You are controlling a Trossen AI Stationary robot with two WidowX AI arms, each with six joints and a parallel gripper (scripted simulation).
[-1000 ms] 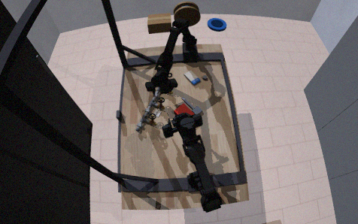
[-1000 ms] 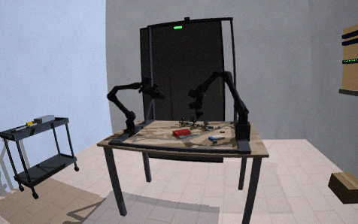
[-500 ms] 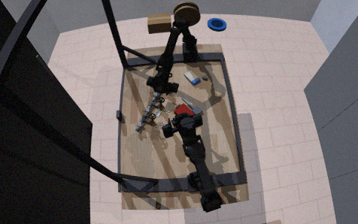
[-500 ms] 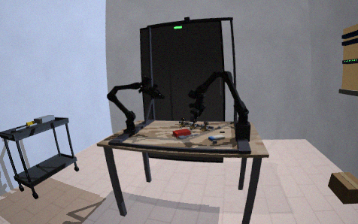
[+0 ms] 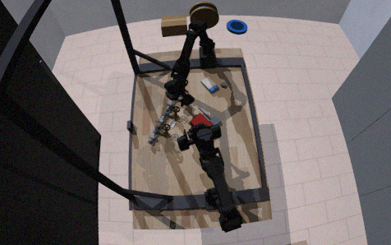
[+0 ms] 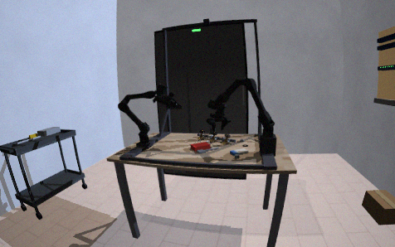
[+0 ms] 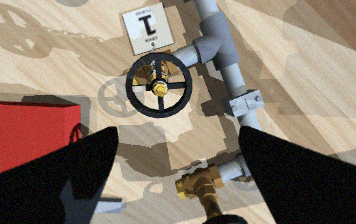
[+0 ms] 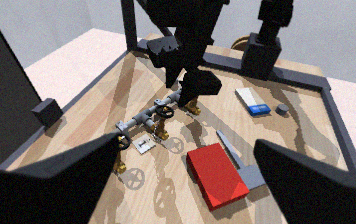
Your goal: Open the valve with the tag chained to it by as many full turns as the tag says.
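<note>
Wood tabletop (image 5: 148, 173) (image 6: 174, 142) (image 7: 300, 60) (image 8: 320, 130) carries the tag (image 5: 172, 124) (image 7: 148, 28) (image 8: 144, 144) ("1") by the mid valve (image 5: 176, 109) (image 6: 213, 134) (image 7: 160, 89) (image 8: 165, 111), so I've L grip (image 5: 181, 99) (image 6: 218, 128) (image 7: 178, 129) (image 8: 177, 95) above, approx ¾ open, empty, to straddle its wheel; R grip (image 5: 196, 136) (image 6: 179, 107) (image 8: 186, 140), near max, empty, clear.
</note>
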